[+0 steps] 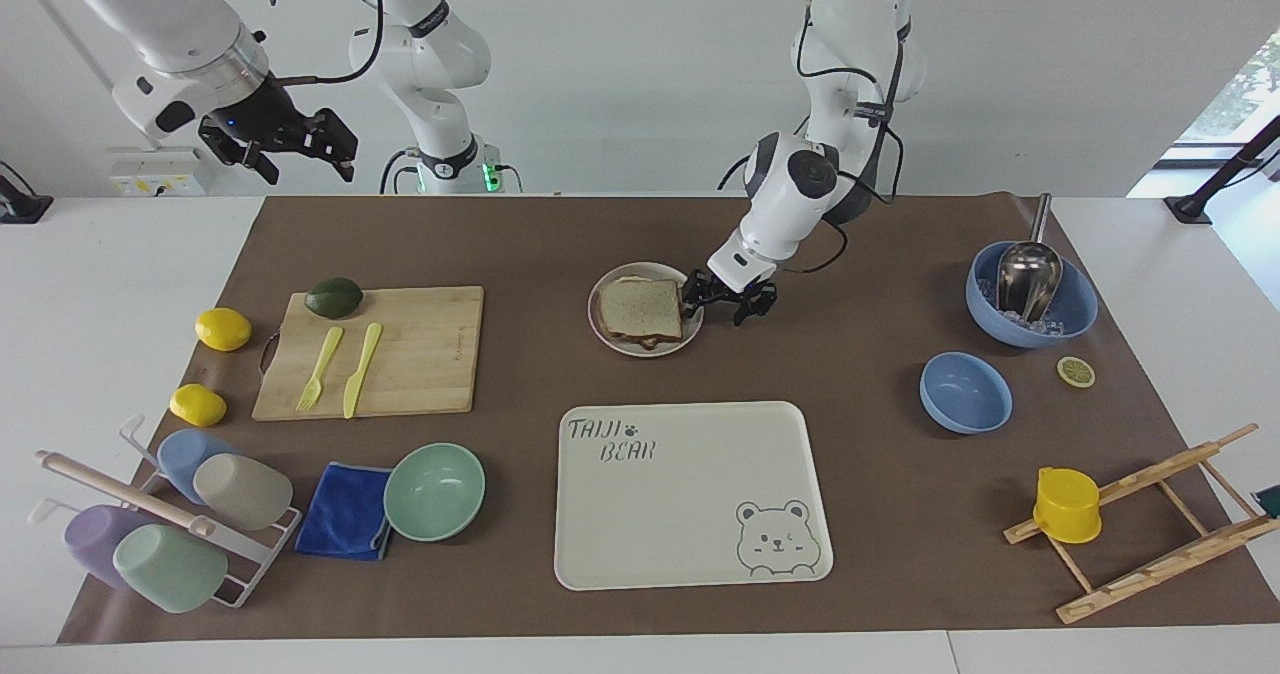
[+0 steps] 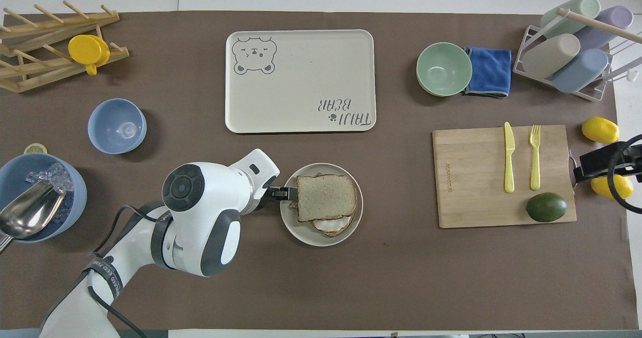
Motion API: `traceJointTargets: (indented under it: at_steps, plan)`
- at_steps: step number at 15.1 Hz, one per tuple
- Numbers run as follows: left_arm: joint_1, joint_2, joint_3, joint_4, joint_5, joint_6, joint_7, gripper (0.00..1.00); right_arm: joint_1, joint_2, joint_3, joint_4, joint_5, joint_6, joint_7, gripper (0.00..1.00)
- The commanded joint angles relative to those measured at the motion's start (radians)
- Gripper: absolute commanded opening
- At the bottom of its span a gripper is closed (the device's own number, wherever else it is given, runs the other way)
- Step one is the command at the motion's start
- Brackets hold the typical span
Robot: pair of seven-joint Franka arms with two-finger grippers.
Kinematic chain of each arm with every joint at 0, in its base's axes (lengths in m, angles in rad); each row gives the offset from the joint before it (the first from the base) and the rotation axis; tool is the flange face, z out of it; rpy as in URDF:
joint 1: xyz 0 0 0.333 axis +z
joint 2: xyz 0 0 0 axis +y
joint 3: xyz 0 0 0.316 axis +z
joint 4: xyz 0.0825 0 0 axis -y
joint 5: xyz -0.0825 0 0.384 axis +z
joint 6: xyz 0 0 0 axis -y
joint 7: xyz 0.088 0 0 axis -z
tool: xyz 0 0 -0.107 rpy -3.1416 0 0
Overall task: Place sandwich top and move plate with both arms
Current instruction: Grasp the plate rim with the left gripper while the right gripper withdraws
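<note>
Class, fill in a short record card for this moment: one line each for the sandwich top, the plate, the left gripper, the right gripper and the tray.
sandwich top: lying on the stacked sandwich, on the plate
plate: on the brown mat, nearer to the robots than the tray
left gripper: low at the plate's rim on the left arm's side, fingers open
right gripper: raised, waiting above the right arm's end of the table, fingers open
tray: nothing on it, bear drawing at one corner
</note>
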Motion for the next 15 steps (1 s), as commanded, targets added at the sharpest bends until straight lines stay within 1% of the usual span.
traceJointTargets:
  at_steps: [1,3,6,7,10,11,12,15]
  plan:
    - [-0.025,0.002,0.014,-0.011,-0.025,0.026,0.006,0.80,0.006,-0.034,-0.014,-0.082,-0.024,0.052,-0.022,1.00]
    - [-0.028,0.002,0.012,-0.011,-0.026,0.026,0.006,0.71,0.005,-0.017,-0.026,-0.084,-0.026,0.061,-0.023,1.00]
    - [-0.027,0.002,0.014,-0.015,-0.027,0.024,0.006,0.50,-0.004,-0.014,-0.026,-0.078,-0.027,0.057,-0.064,1.00]
    - [-0.027,0.001,0.014,-0.020,-0.027,0.026,0.006,0.39,-0.003,-0.014,-0.026,-0.076,-0.027,0.055,-0.065,1.00]
    - [-0.027,0.001,0.014,-0.020,-0.027,0.024,0.002,0.14,-0.006,-0.014,-0.022,-0.071,-0.030,0.038,-0.068,1.00]
    - [-0.028,0.001,0.014,-0.020,-0.027,0.024,-0.001,0.03,-0.010,-0.013,-0.020,-0.071,-0.030,0.048,-0.069,1.00]
    - [-0.028,0.001,0.012,-0.020,-0.027,0.022,-0.002,0.00,-0.027,-0.013,-0.017,-0.071,-0.030,0.058,-0.074,1.00]
    - [-0.025,0.001,0.014,-0.020,-0.028,0.015,-0.011,0.00,-0.027,-0.013,-0.017,-0.071,-0.029,0.058,-0.074,1.00]
